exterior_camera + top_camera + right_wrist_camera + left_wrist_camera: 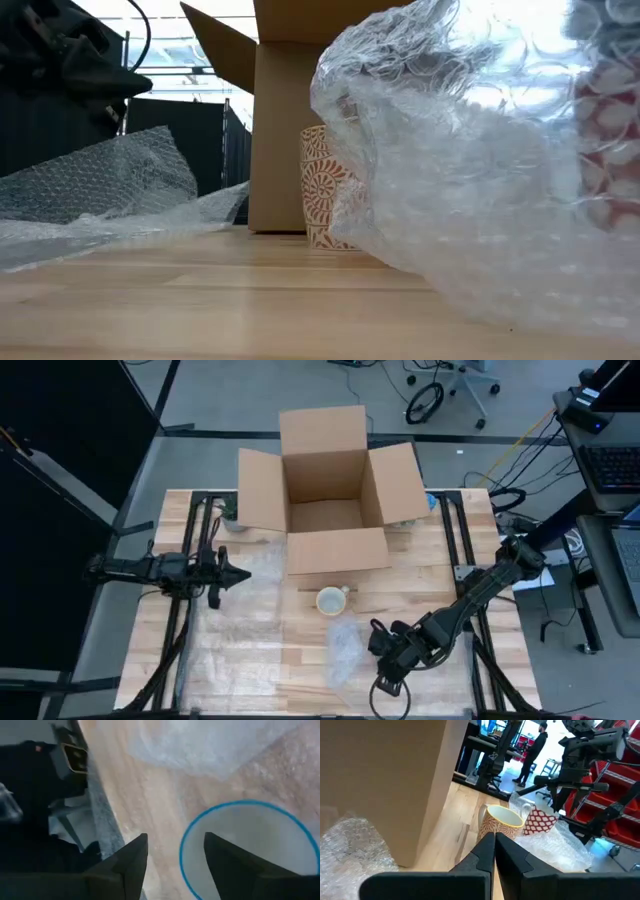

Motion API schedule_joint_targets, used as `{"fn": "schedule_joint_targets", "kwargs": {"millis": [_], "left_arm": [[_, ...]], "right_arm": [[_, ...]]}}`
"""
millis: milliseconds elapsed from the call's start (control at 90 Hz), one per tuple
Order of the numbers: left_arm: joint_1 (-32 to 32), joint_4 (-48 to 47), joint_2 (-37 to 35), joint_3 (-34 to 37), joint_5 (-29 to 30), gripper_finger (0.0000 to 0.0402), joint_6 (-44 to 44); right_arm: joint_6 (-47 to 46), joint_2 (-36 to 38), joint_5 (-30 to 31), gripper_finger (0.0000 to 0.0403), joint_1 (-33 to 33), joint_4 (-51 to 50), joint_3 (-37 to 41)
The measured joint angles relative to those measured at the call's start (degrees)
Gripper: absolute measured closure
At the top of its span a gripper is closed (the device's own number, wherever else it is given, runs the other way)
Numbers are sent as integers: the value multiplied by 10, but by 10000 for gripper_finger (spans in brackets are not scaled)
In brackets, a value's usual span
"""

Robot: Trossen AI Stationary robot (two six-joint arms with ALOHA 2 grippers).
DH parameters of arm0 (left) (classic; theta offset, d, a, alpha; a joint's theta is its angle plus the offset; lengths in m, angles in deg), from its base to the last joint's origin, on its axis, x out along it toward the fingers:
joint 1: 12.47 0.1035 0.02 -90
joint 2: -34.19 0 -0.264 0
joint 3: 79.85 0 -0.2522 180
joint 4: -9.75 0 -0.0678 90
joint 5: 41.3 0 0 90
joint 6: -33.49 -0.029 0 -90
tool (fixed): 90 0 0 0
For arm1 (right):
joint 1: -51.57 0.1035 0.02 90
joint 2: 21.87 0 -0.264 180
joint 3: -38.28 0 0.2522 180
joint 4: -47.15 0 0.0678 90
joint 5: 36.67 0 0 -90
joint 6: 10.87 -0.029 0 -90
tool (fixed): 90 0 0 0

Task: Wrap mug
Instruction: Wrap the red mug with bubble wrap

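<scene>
Clearly unwrapped | mug [331,600] stands bare on tabletop [250,670] before the box [325,500] (bubble wrap [343,650] beside it) | left claw [243,574] pressed together | right claw [172,865] spread, empty | wrapping all left.

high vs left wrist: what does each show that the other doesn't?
Only the high view: the whole pale wooden table, both arms, the right gripper near the front edge, and the inside of the open brown cardboard box.

Only the left wrist view: the left gripper with its fingers closed together, the mug's orange pattern, a red-and-white patterned object behind it, and a person standing in the room.

Both: the small cream ceramic mug beside the box, and clear bubble wrap.
</scene>
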Motion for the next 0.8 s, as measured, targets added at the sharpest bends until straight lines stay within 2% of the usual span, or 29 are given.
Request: {"fn": "schedule_joint_targets", "kwargs": {"millis": [167, 333, 578, 800], "left_arm": [[-3, 40, 4, 0, -28, 402, 23], [-41, 69, 67, -12, -28, 402, 46], [-124, 101, 276, -125, 44, 402, -13], [-188, 94, 467, -247, 63, 402, -48]], "right_arm": [[37, 0, 34, 226, -5, 1, 0], [40, 0, 51, 226, -3, -2, 0], [30, 0, 113, 227, 28, -7, 0], [-43, 0, 171, 227, 70, -14, 0]]}}
